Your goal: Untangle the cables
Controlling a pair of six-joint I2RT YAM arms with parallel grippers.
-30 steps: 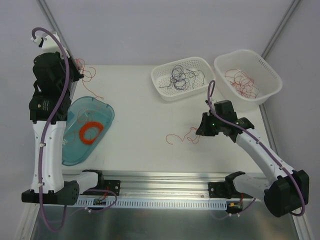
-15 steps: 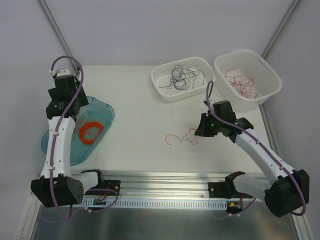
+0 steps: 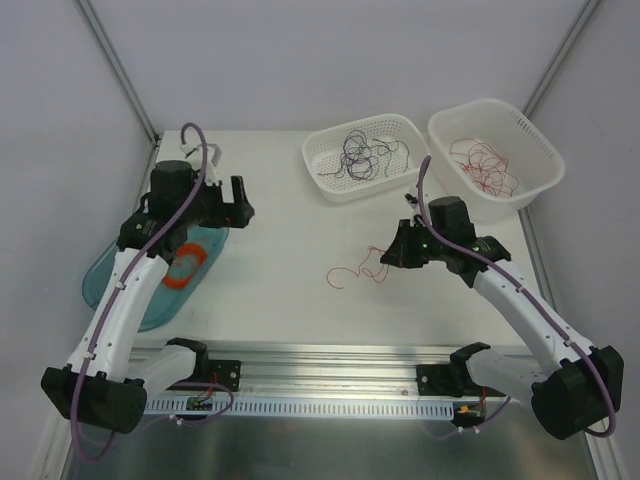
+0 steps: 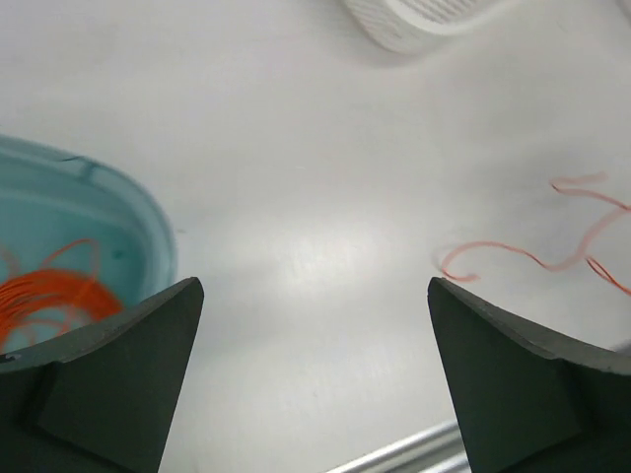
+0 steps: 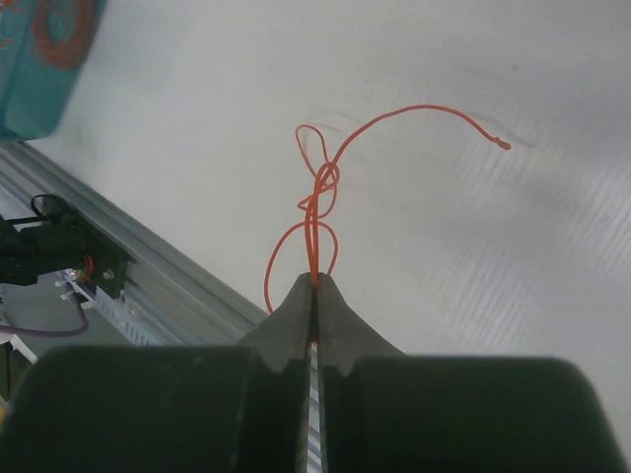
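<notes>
A loose red cable (image 3: 352, 271) hangs curled above the white table, with one end pinched in my right gripper (image 3: 386, 256). In the right wrist view that gripper (image 5: 315, 282) is shut on the red cable (image 5: 325, 182), which loops and knots just ahead of the tips. My left gripper (image 3: 238, 202) hovers by the teal tray's far right edge, wide open and holding nothing. Seen from the left wrist, the left gripper (image 4: 315, 288) frames bare table, and the red cable (image 4: 513, 252) lies off to the right. Dark cables (image 3: 362, 153) and red cables (image 3: 486, 166) lie in two baskets.
A teal tray (image 3: 112, 283) at the left holds a flat orange coil (image 3: 184, 262). Two white baskets stand at the back: one (image 3: 330, 180) with the dark strands, the other (image 3: 540, 185) with the red. An aluminium rail (image 3: 330, 365) runs along the near edge.
My left arm has swung from the back left corner to the right, over the tray's far edge, and its gripper has opened. My right gripper has shifted slightly left with the red cable.
</notes>
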